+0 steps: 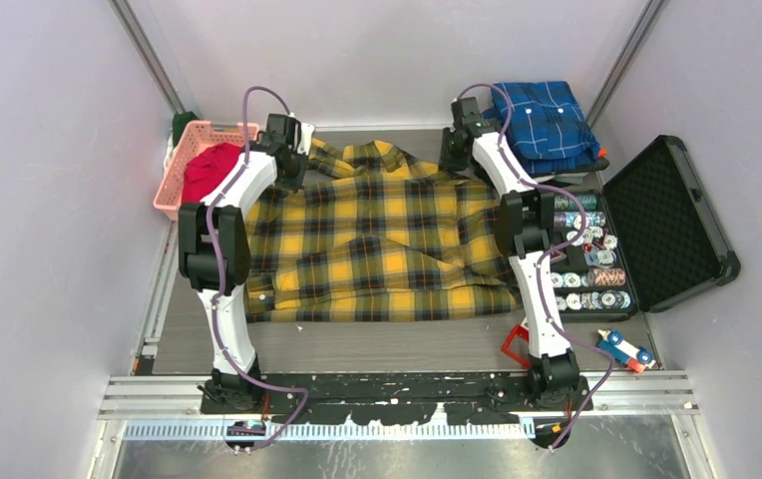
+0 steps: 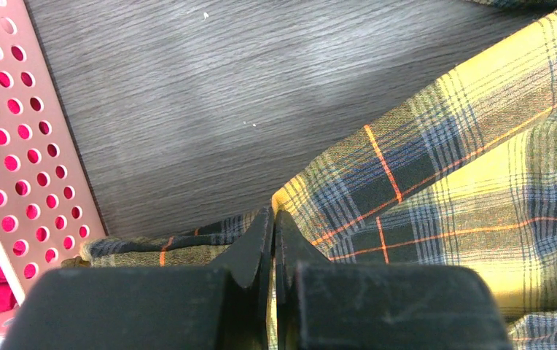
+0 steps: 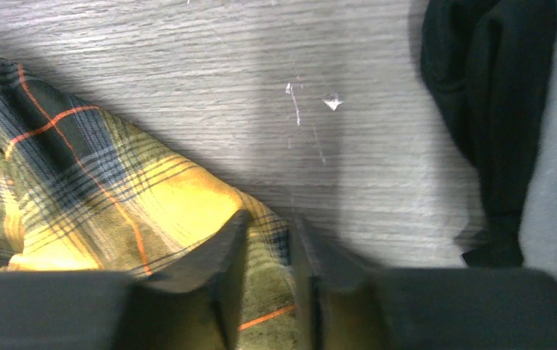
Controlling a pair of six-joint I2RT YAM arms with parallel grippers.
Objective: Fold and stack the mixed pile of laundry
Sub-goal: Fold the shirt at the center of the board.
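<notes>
Yellow plaid shirt (image 1: 387,249) lies flat across the table (image 1: 377,344), hem toward the left. You're at the grab step, no fold made yet. Left claw (image 2: 274,215) is pinched shut on its far left edge. Right claw (image 3: 268,219) stands part open astride the far right edge, so close it, then lift both together. Red T-shirt (image 1: 207,170) sits in the basket (image 1: 180,165), far left corner.

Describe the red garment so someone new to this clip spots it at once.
At the far left corner of the table sits a pink perforated basket. The red T-shirt lies bunched inside it. Unlike the yellow shirt and blue shirt, both plaid, it is plain red.
</notes>
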